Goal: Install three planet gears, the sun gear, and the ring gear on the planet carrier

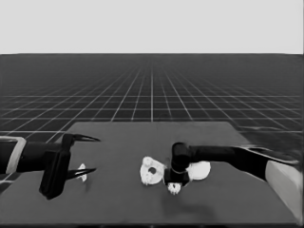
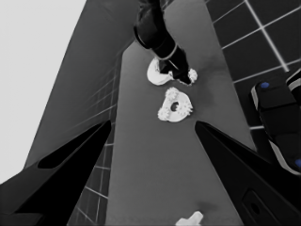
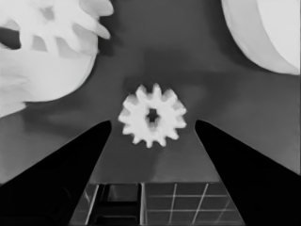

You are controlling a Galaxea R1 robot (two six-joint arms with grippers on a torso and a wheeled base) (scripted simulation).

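The smaller round part point(image 1: 151, 172) lies mid-table with three small gears point(image 2: 172, 94) on it. A loose gear point(image 3: 152, 120) lies flat on the table just in front of it. My right gripper point(image 3: 153, 123) hangs over this gear, open, one finger on each side and not touching it. In the head view the right gripper point(image 1: 174, 182) points down at that gear point(image 1: 174, 189). The larger round part point(image 1: 201, 169) lies right behind the right arm, half hidden by it. My left gripper point(image 1: 95, 154) waits open over the table's left end.
A thin white piece point(image 1: 82, 172) lies on the table under the left gripper's lower finger, not held. In the right wrist view the table's front edge and the floor grid run close below the loose gear. Dark machinery point(image 2: 277, 117) stands past the table's edge.
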